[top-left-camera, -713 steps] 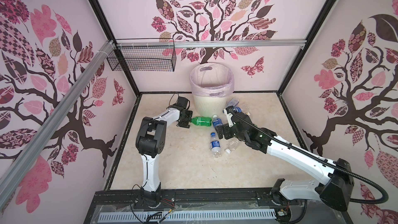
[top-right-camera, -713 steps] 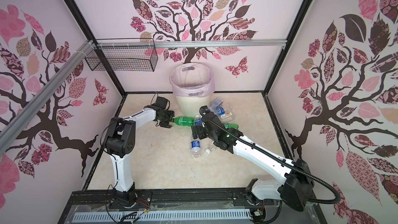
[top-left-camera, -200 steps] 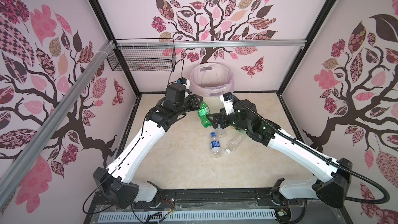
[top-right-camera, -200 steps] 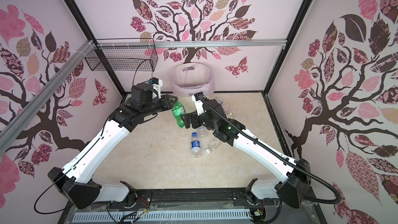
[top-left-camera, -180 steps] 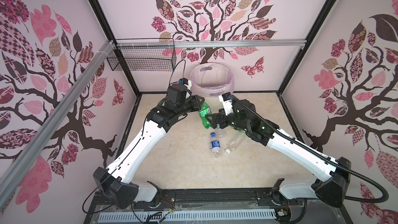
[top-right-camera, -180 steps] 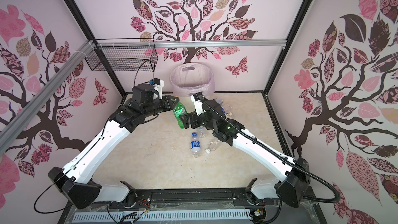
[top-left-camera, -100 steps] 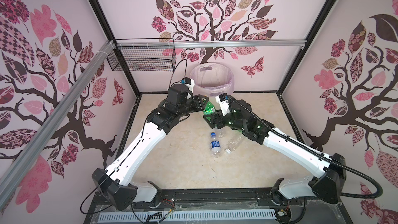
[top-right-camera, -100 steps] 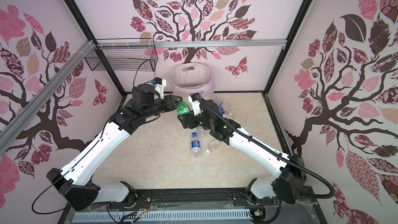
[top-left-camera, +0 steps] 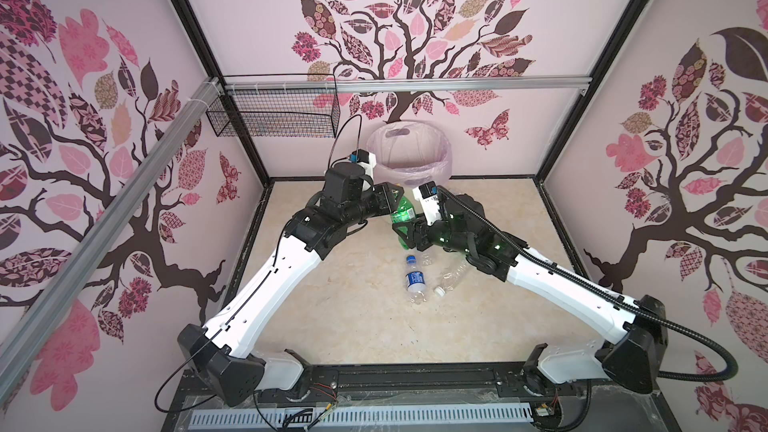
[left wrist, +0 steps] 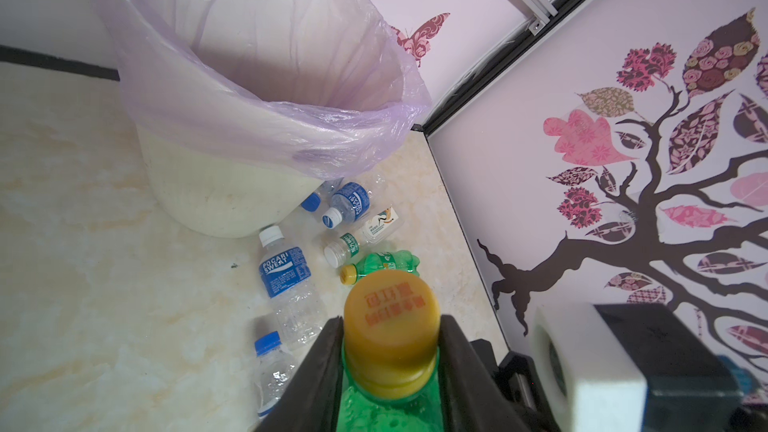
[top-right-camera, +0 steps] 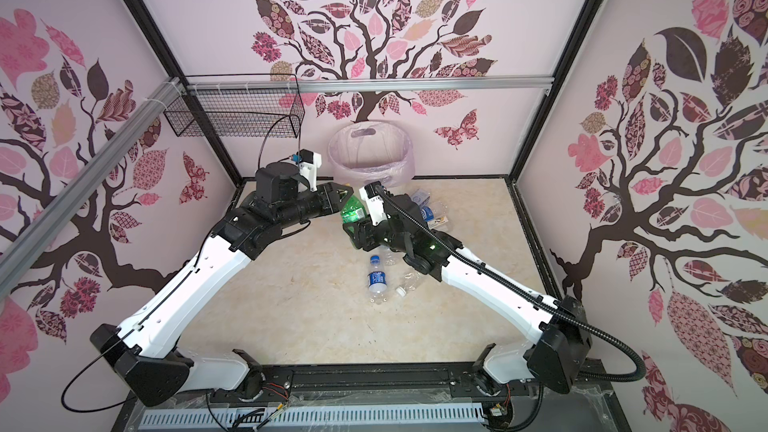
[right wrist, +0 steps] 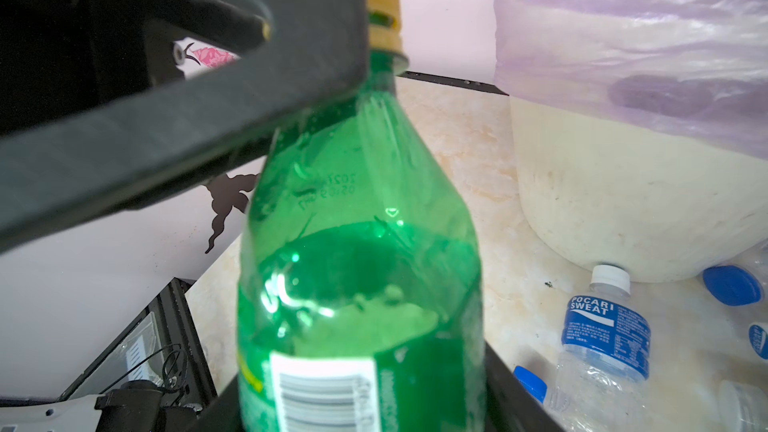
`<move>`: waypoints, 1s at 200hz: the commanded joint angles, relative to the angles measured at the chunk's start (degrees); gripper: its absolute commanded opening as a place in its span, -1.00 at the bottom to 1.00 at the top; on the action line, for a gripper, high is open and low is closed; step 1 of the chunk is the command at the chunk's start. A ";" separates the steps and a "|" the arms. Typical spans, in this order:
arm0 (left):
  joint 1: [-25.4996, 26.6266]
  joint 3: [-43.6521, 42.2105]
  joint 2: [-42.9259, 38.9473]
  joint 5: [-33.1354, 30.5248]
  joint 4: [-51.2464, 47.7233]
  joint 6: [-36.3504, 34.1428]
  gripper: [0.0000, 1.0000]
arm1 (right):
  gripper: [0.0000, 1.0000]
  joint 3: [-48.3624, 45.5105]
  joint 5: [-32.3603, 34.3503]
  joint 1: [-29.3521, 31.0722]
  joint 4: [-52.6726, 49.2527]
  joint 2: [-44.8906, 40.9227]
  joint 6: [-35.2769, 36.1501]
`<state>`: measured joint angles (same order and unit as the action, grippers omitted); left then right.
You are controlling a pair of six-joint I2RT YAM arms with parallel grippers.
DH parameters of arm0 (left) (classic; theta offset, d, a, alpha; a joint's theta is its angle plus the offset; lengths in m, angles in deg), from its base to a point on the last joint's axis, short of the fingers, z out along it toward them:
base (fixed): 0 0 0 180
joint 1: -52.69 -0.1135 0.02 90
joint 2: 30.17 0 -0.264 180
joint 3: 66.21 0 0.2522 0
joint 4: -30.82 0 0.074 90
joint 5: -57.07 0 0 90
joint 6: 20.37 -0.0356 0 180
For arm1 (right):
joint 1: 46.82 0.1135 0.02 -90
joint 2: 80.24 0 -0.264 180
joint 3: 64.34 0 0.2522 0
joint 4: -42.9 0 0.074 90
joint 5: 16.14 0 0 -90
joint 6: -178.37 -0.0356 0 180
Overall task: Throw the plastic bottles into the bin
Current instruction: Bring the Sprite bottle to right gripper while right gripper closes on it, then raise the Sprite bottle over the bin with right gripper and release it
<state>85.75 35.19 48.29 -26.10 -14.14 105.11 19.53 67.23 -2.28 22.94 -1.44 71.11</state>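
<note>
bin (top-left-camera: pixel 441 168): at back wall.
green bottle (top-left-camera: pixel 402 213): upright in air, in front of bin, between both grippers.
left gripper (top-left-camera: pixel 395 194): pinching its yellow cap (left wrist: pixel 390 317).
right gripper (top-left-camera: pixel 405 233): jaws flank its lower body; cannot tell if clamped.

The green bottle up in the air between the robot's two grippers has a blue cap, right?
No. The green bottle has a yellow-orange cap, not a blue one. The left wrist view shows it between the fingers of the left gripper. The rest is right.
</note>
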 commanded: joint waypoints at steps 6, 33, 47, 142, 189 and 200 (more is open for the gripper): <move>-0.08 -0.16 -1.54 -3.12 -0.72 -2.37 -0.04 | 0.04 -0.26 2.91 -0.41 -0.13 -0.98 -0.39; -0.13 1.07 -2.23 -5.96 -2.47 -5.23 0.24 | 0.04 1.39 4.35 -0.44 -2.02 -0.37 -0.27; -0.19 2.37 -2.33 -7.19 -4.40 -6.75 0.54 | 0.03 2.48 5.23 -0.53 -3.12 0.03 0.26; -0.14 0.30 -9.06 -7.40 -0.10 -23.95 0.94 | 0.03 19.69 11.27 -7.16 -9.18 1.72 7.84; -0.18 4.25 -5.62 -4.87 0.98 -33.89 0.94 | 0.03 32.05 16.23 -7.11 -5.85 3.38 16.37; 0.21 5.43 -4.93 -3.49 0.47 -36.23 0.94 | 0.05 33.54 16.49 -7.14 -3.34 3.20 18.16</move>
<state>85.68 37.11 41.34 -32.68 -14.30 76.70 48.20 80.56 -9.71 15.23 1.14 83.20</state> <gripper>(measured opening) 0.972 0.552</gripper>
